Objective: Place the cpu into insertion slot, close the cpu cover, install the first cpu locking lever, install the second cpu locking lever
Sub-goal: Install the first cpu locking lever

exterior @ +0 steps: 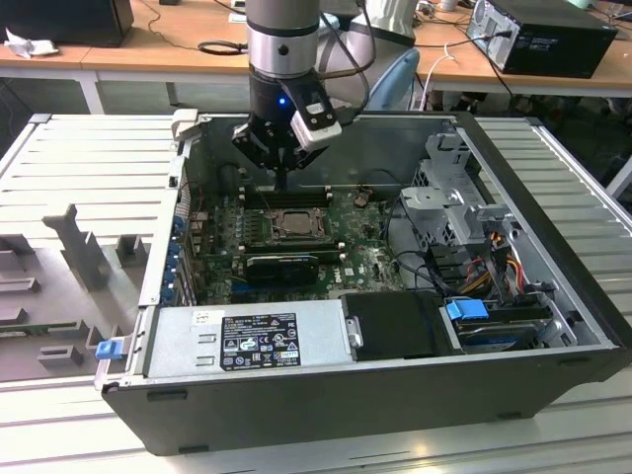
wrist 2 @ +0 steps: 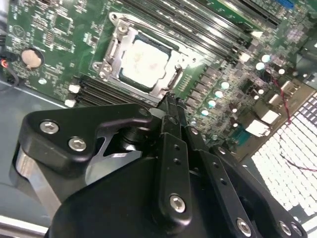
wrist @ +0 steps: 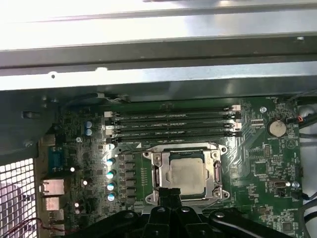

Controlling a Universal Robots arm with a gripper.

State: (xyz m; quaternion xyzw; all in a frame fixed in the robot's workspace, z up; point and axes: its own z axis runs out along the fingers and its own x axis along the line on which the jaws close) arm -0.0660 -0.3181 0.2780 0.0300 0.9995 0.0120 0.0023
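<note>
End effector [wrist 2: 168, 99] poised at the socket's edge, fingers pinched narrow, carrying nothing.
The cpu [wrist 2: 143, 62], a matte silvery square, lies in the insertion slot [wrist 2: 132, 83] under the thin steel cpu cover [wrist 2: 114, 46]. Locking it down likely wants a straight, slow press, with the tips kept off the green motherboard [wrist 2: 54, 29]. Beyond run long black memory slots [wrist: 173, 124].

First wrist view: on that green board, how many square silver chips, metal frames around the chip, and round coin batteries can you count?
cpu: 1
cpu cover: 1
coin battery: 1
Total: 3
</note>
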